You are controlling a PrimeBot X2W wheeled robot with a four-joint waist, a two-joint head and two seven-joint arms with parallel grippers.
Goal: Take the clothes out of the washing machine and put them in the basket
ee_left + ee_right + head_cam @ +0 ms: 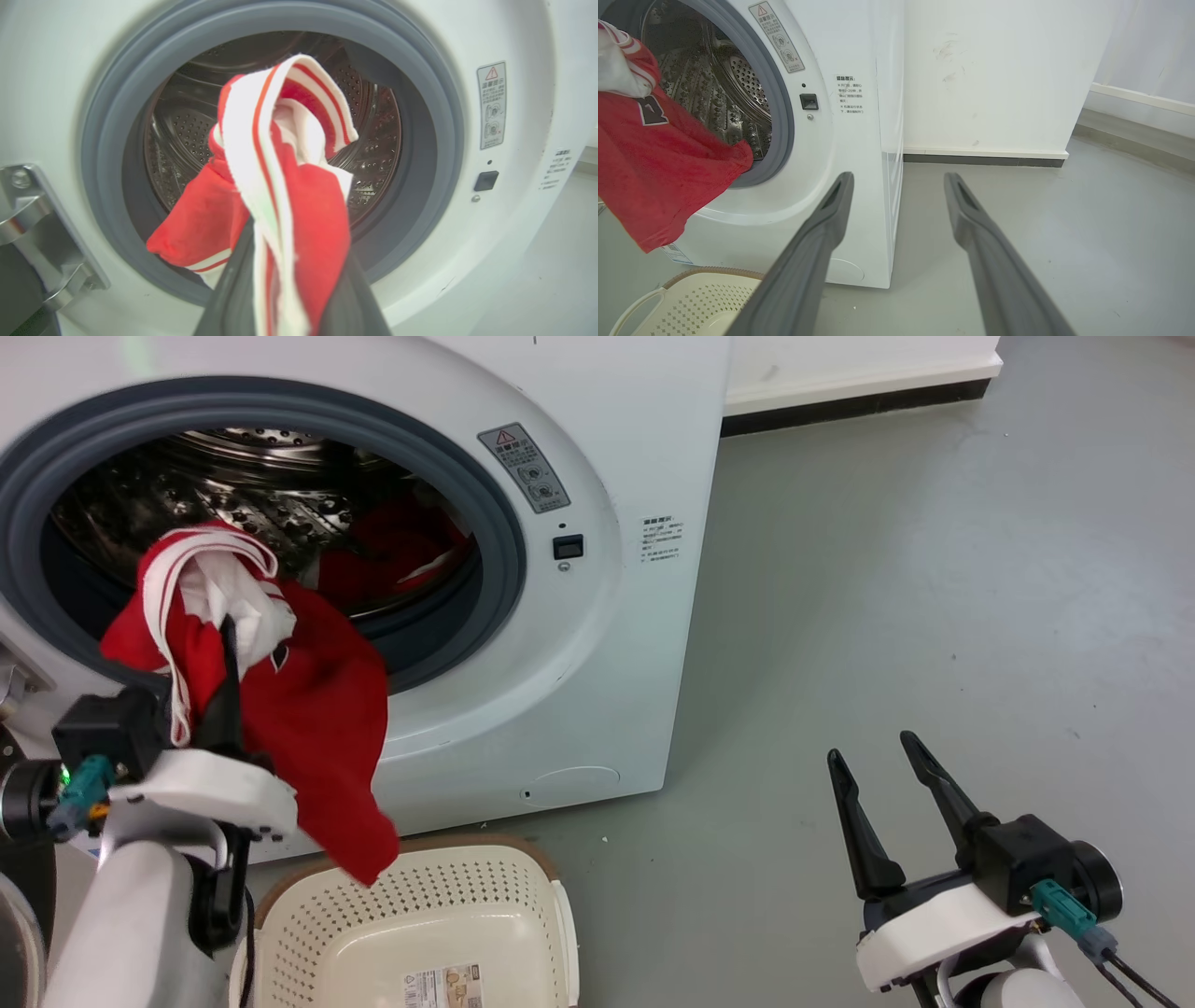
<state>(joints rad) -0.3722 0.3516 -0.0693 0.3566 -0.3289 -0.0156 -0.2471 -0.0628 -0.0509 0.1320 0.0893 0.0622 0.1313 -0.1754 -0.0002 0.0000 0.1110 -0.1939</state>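
Observation:
My left gripper [224, 644] is shut on a red garment [299, 709] with white stripe trim, held in front of the washing machine's [597, 448] open porthole. The cloth drapes down, its lower corner hanging over the far rim of the cream basket [523, 896] on the floor below. In the left wrist view the garment [299, 224] is pinched between my fingers [233, 289] before the steel drum. A second red garment [392, 555] lies inside the drum. My right gripper [873, 756] stands open and empty at the lower right, over bare floor.
A metal door hinge [42, 233] juts from the washer's left side. Grey floor [934, 569] stretches to the right of the machine. A white wall with a dark skirting [985, 160] stands behind. The basket [682, 303] sits close against the washer's front.

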